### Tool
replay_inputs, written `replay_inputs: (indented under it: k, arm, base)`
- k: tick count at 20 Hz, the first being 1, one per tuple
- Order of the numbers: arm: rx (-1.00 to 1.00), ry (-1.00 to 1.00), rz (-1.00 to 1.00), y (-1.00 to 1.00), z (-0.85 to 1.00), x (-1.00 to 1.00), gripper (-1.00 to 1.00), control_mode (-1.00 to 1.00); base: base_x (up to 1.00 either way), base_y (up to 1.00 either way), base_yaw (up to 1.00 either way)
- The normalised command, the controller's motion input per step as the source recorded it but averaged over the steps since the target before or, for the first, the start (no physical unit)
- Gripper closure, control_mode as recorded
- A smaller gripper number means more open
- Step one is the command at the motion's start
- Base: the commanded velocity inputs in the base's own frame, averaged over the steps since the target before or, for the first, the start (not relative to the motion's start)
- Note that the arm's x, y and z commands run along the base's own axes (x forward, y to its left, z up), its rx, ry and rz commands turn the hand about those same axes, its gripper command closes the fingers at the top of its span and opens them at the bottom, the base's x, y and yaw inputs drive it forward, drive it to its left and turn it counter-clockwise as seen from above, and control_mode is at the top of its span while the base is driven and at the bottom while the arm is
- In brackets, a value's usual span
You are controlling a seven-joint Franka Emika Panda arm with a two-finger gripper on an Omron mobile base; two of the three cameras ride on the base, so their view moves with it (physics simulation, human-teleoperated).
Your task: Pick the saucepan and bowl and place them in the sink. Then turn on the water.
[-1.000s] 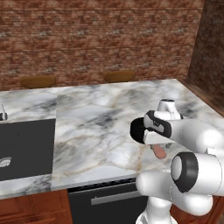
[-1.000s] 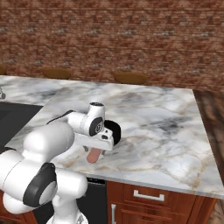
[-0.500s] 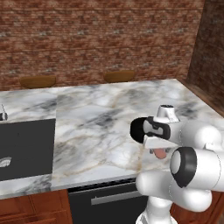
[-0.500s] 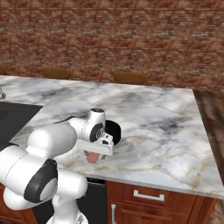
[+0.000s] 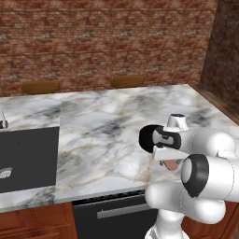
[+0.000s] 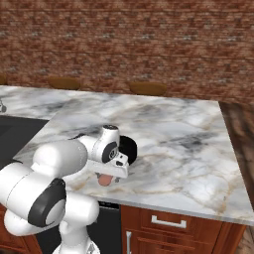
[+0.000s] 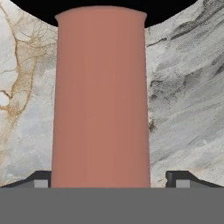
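The saucepan (image 5: 148,138) is a small black pan on the marble counter near its front edge, and it also appears in the right base view (image 6: 131,148). Its salmon-pink handle (image 7: 101,100) points toward me and runs up the middle of the hand view. My gripper (image 7: 111,179) is open and straddles that handle, one fingertip (image 7: 41,180) on each side with a gap to the handle. The hand hangs low over the handle (image 5: 171,164). The black sink (image 5: 28,158) lies at the far left, its faucet (image 5: 3,121) at the back. The bowl and the water are out of view.
Two brown wooden stool tops (image 5: 40,87) (image 5: 127,81) stand behind the counter's far edge, against a brick wall. The counter's front edge (image 5: 107,193) runs just below the pan. Bare marble (image 5: 102,130) stretches between the pan and the sink.
The arm has settled a little lower over the pink handle. The saucepan has not moved and the jaws stay apart.
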Motion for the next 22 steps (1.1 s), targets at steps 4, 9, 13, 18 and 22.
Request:
replay_inputs:
  k: [4, 9, 13, 18, 22]
  arm:
    - [0.0, 0.0, 0.0, 0.0, 0.0, 0.0, 1.0, -1.0]
    - [0.0, 0.0, 0.0, 0.0, 0.0, 0.0, 1.0, -1.0]
    - [0.0, -0.01, 0.0, -0.18, 0.17, -0.01, 1.0, -1.0]
    - [0.01, 0.0, 0.0, -0.24, 0.32, -0.01, 1.0, -1.0]
    - [0.0, 0.0, 0.0, -0.18, 0.63, 0.0, 1.0, -1.0]
  base:
    - [0.0, 0.0, 0.0]
    - [0.0, 0.0, 0.0]
    - [0.0, 0.0, 0.0]
    - [0.0, 0.0, 0.0]
    - [0.0, 0.0, 0.0]
